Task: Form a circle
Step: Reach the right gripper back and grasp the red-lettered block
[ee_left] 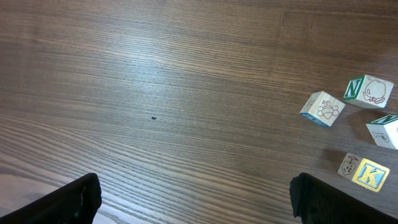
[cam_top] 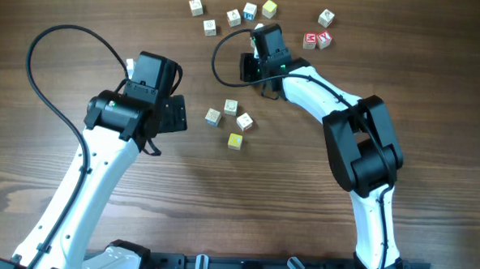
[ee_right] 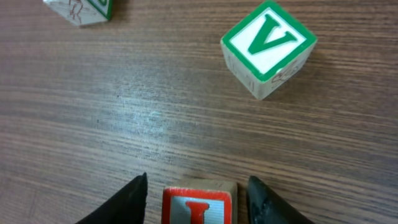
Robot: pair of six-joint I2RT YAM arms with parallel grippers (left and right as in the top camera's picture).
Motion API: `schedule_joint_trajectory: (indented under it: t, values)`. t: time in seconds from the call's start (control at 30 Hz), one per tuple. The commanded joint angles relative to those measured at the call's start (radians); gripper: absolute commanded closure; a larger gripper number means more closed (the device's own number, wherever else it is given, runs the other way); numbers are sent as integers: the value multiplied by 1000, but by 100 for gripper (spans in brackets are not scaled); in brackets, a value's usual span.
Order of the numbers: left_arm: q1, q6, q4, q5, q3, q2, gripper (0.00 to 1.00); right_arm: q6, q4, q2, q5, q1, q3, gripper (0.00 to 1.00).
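The circle (cam_top: 231, 107) is a loose cluster of four letter cubes near the middle of the wooden surface (cam_top: 83, 14), between the two arms. It has three pale cubes in a shallow arc and a yellow K cube (ee_left: 370, 175) just below them, none touching. The left pincer (ee_left: 199, 208) hangs near the left side of this cluster, its fingers spread wide with nothing between them. The right pincer (ee_right: 198, 202) is up among the loose cubes (cam_top: 210, 26) at the far edge, well apart from the cluster. It sits low over a red-faced cube (ee_right: 199, 208) that lies squarely between its two fingers. A thin strip of wood shows on either side of that cube, and whether the fingers grip it I cannot tell. A green V cube (ee_right: 268, 46) lies just beyond it, turned at an angle.
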State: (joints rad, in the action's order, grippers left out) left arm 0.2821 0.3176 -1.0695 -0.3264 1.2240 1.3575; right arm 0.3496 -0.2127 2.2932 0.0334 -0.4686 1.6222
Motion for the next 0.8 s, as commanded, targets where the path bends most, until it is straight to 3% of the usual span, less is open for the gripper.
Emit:
schedule_joint_trajectory:
  t: [0.0,0.27,0.5,0.63,0.77]
  values:
    - [-3,13,3,4,7,-5,0,-7,-23,23,-10,-6,26,64]
    - [-3,13,3,4,7,-5,0,4,-153,-135,40,-6,27,75]
    - [-3,13,3,4,7,-5,0,181,-386,-381,126,-6,27,75]
    - [-3,13,3,4,7,-5,0,182,-409,-422,303,-19,27,75]
    - [-3,-48,-2,-38,7,-5,0,189,-470,-422,304,-58,23,75]
